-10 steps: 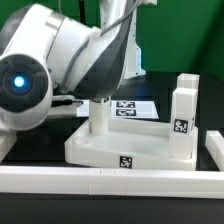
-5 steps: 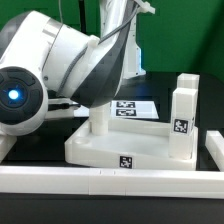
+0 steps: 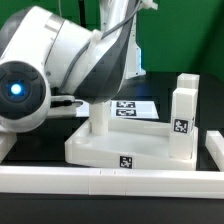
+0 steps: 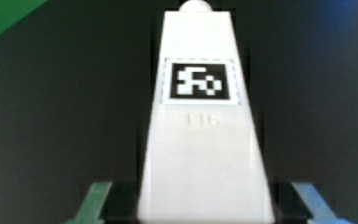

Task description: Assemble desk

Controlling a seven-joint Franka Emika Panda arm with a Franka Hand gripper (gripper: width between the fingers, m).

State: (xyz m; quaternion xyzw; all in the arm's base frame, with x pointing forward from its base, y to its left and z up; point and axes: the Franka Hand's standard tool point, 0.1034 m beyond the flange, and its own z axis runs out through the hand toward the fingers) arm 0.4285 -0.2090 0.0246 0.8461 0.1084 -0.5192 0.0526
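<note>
The white desk tabletop [image 3: 95, 152] lies on the black table with its rims up. One white leg [image 3: 97, 120] stands on its left part, right under my arm. In the wrist view another leg [image 4: 202, 120] runs between my fingers with its square marker facing the camera. My gripper [image 4: 202, 203] has closed on it, with the leg between the green finger [image 4: 101, 198] and the blue finger [image 4: 307, 198]. Two more legs stand at the right, a nearer one [image 3: 181, 125] and a farther one [image 3: 187, 88]. The arm hides my gripper in the exterior view.
The marker board [image 3: 135, 107] lies flat behind the tabletop. A long white border rail [image 3: 110, 181] runs along the front and another [image 3: 214, 150] stands at the exterior view's right. My arm's bulky body [image 3: 50, 70] fills the exterior view's left.
The arm's body has shifted slightly, down and then back up. The standing legs and the tabletop stay where they were.
</note>
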